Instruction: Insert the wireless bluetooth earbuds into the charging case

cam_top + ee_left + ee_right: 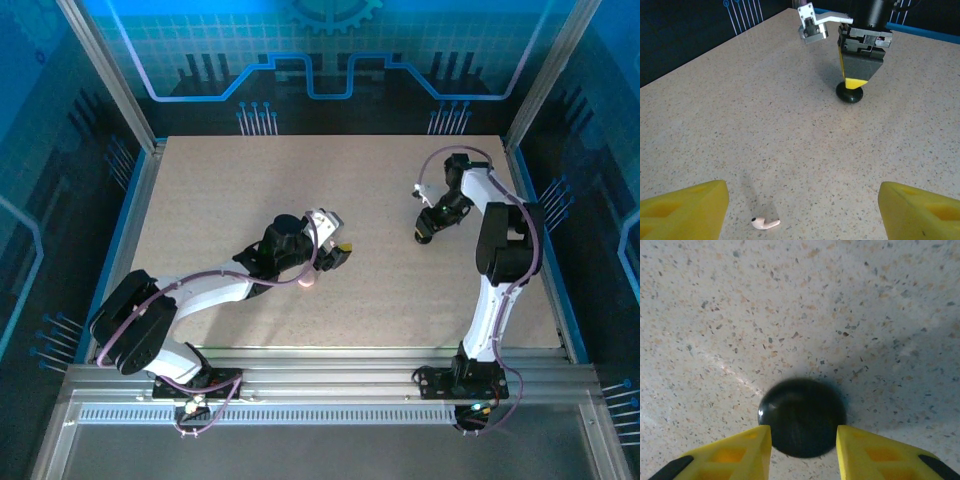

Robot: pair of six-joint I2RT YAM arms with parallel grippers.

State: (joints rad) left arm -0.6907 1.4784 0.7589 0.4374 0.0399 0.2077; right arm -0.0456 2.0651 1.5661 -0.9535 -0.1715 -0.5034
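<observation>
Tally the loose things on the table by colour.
Pale pink: 2 (earbud; blurred round patch, probably the case)
Black: 1 (round piece)
Total: 3

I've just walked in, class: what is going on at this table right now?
Two robot arms work over a speckled table. The left gripper is open, held well above the table, with a pale pinkish earbud lying ahead of and below its fingers. The right gripper sits just above a dark round puck, jaws parted. Neither grips anything, and the earbud is not yet in a case.
</observation>
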